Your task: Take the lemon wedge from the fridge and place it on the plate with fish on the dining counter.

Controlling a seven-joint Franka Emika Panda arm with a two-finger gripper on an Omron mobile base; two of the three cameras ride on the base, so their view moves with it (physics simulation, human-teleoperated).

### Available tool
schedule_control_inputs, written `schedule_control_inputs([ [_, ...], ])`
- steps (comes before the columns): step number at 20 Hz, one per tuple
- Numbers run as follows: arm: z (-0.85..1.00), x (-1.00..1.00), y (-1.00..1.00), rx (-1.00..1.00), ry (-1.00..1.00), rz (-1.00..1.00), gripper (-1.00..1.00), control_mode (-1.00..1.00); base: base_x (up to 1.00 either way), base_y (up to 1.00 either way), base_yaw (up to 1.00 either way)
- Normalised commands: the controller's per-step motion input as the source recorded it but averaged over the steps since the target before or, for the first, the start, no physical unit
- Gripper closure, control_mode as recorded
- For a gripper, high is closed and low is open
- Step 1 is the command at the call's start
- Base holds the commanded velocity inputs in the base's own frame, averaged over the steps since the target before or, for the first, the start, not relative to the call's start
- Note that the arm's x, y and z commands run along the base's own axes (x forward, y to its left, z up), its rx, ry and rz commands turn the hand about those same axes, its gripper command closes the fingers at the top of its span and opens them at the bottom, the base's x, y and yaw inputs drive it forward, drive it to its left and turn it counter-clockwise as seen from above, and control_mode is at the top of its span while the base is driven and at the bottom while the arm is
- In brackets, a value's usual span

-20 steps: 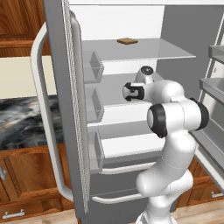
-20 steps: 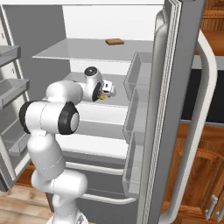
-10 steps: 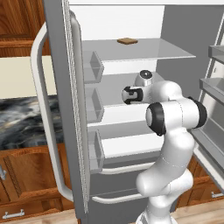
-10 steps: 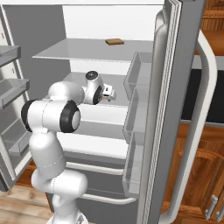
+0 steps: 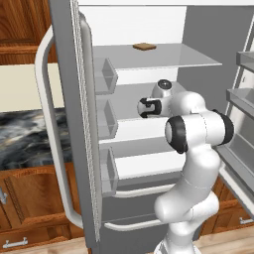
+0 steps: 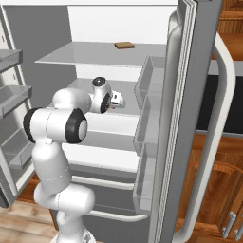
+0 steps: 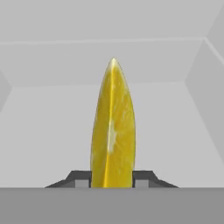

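Yellow lemon wedge (image 7: 112, 131) clamped by end effector (image 7: 112, 178) inside fridge (image 5: 149, 129): grasp step; next, withdraw toward the plate

Lemon wedge (image 7: 112, 127) base behind grey band.

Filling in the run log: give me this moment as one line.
stage: grasp in fridge | gripper: shut on lemon wedge | wedge: upright between fingers | brown slab: upper shelf, untouched | place on plate: pending
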Motion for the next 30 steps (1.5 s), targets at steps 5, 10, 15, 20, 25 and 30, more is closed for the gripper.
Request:
schedule_control_inputs([
  [5, 0.20, -0.43, 0.01, 0.00, 0.00, 0.00, 1.00, -1.00, 0.00, 0.00, 0.00],
  [10, 0.98, -0.99, 0.03, 0.00, 0.00, -0.03, 1.00, -1.00, 0.00, 0.00, 0.00],
  [15, 0.65, -1.00, 0.00, 0.00, 0.00, -0.02, 1.00, -1.00, 0.00, 0.00, 0.00],
  [20, -0.01, -1.00, 0.00, -0.01, 0.00, 0.00, 1.00, -1.00, 0.00, 0.00, 0.00],
  [25, 0.08, -1.00, 0.00, 0.00, -0.23, 0.04, 1.00, -1.00, 0.00, 0.00, 0.00],
  [30, 0.47, -0.48, 0.04, 0.00, -0.23, 0.00, 1.00, -1.00, 0.00, 0.00, 0.00],
])
